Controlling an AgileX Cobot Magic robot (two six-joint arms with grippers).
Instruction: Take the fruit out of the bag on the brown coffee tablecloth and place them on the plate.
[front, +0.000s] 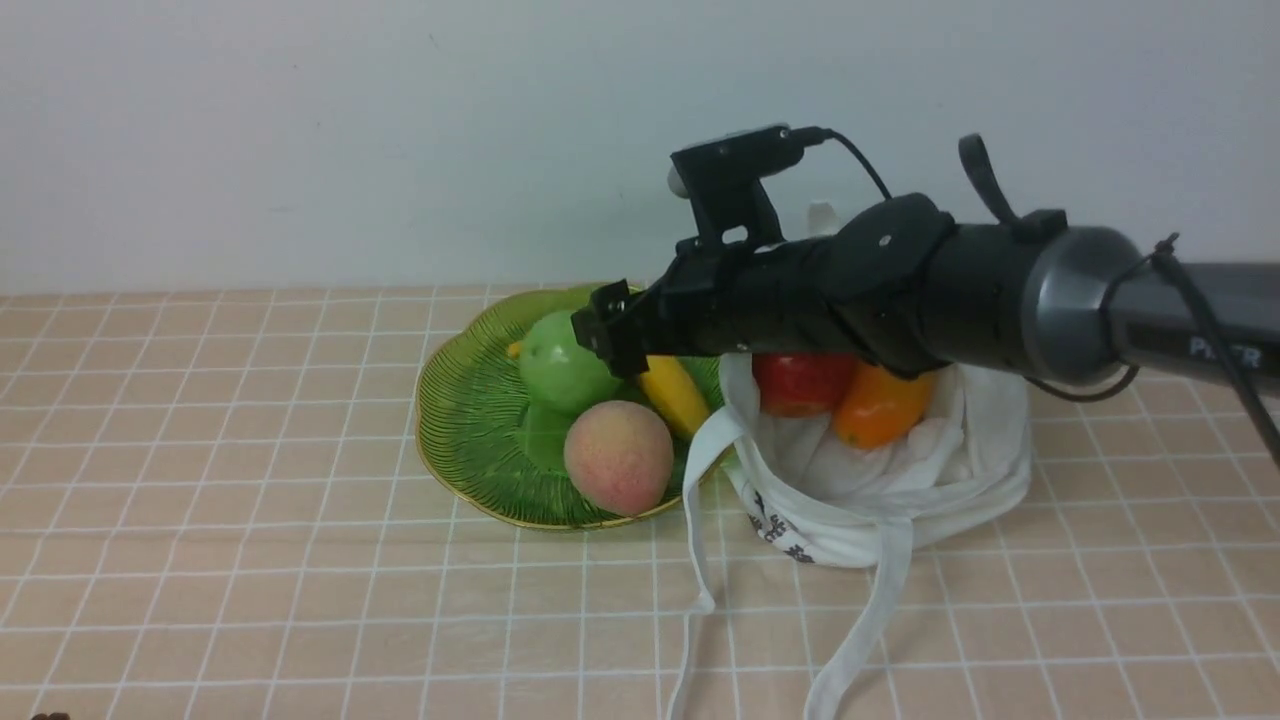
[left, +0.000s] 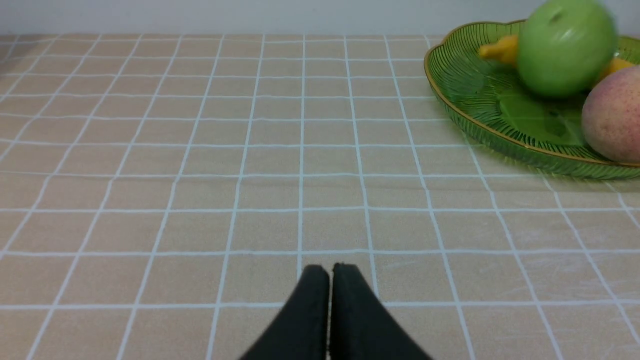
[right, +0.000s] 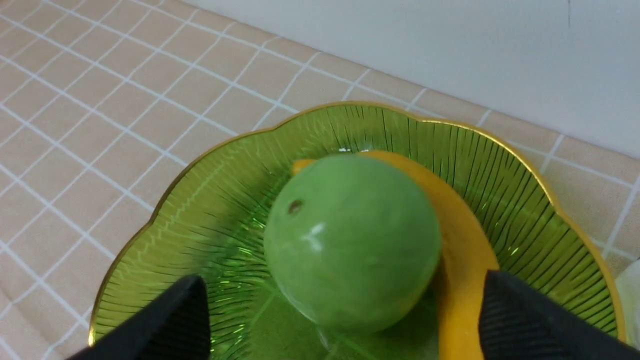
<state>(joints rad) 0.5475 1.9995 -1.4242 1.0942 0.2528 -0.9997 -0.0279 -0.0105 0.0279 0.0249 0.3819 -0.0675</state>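
Only the left wrist view shows the left gripper (left: 329, 280), closed and empty, over the gridded tablecloth (front: 200, 450). On the ribbed, gold-rimmed glass plate (front: 470, 430), the glossy green apple (front: 560, 370) lies untouched between the right gripper's (front: 602, 335) wide-open jaws. At the plate's 3 o'clock, the soft white bag (front: 900, 480) holds a red apple (front: 800, 385) and an orange fruit (front: 880, 405).

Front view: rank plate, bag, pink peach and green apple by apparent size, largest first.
1. plate and bag: about equal; the right arm hides part of the bag.
2. pink peach and green apple: too close to rank; the peach sits nearer the camera.
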